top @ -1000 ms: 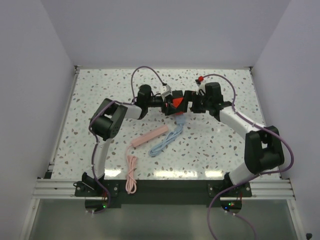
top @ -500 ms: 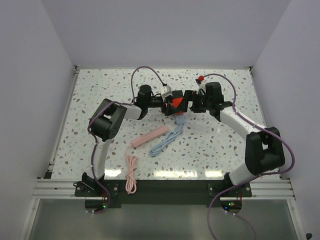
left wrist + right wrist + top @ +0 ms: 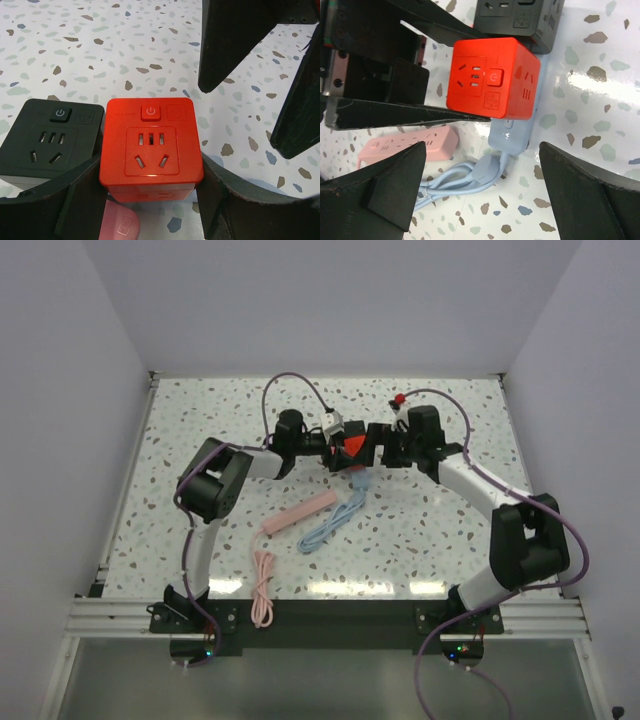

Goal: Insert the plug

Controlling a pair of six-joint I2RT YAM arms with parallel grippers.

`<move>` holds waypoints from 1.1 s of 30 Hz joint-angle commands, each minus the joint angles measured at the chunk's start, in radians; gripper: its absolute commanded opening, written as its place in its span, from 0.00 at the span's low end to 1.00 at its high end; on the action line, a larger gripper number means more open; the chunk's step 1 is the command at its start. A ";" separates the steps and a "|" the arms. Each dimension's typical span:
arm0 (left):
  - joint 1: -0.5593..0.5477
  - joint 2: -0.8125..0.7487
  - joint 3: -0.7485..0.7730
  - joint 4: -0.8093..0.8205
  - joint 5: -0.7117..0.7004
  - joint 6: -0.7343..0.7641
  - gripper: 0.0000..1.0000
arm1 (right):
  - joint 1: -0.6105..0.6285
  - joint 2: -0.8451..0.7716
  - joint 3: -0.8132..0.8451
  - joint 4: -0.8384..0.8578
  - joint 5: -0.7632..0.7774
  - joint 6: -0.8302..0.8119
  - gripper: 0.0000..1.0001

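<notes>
1. Two arms meet over the middle of the worktop, well away from its edges and from the walls on three sides.
2. Left end effector pinches the red socket cube, one finger pressed to each flank near its lower edge.
3. Right end effector is spread wide, with its fingers apart from the cube's sides and open room between them.
4. A black socket cube sits just beside the red one, their side faces almost touching.
5. A pale blue power strip lies under the red cube's lower edge, and its coiled cable trails toward the near side.
6. A pink power strip lies slantwise near the blue cable, and its cord runs to the near edge.
7. Bare speckled surface shows beyond the cubes and on both sides.
</notes>
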 commanded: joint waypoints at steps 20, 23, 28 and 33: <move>0.004 -0.033 0.036 -0.123 -0.074 0.104 0.00 | 0.008 0.224 0.219 -0.031 0.171 -0.011 0.98; -0.001 -0.035 0.041 -0.137 -0.085 0.111 0.00 | 0.008 0.256 0.233 -0.065 0.226 -0.022 0.96; -0.005 -0.035 0.047 -0.151 -0.120 0.113 0.00 | 0.008 0.241 0.213 -0.107 0.300 -0.048 0.93; -0.007 -0.035 0.052 -0.171 -0.151 0.104 0.11 | 0.010 0.207 0.166 -0.124 0.347 -0.059 0.91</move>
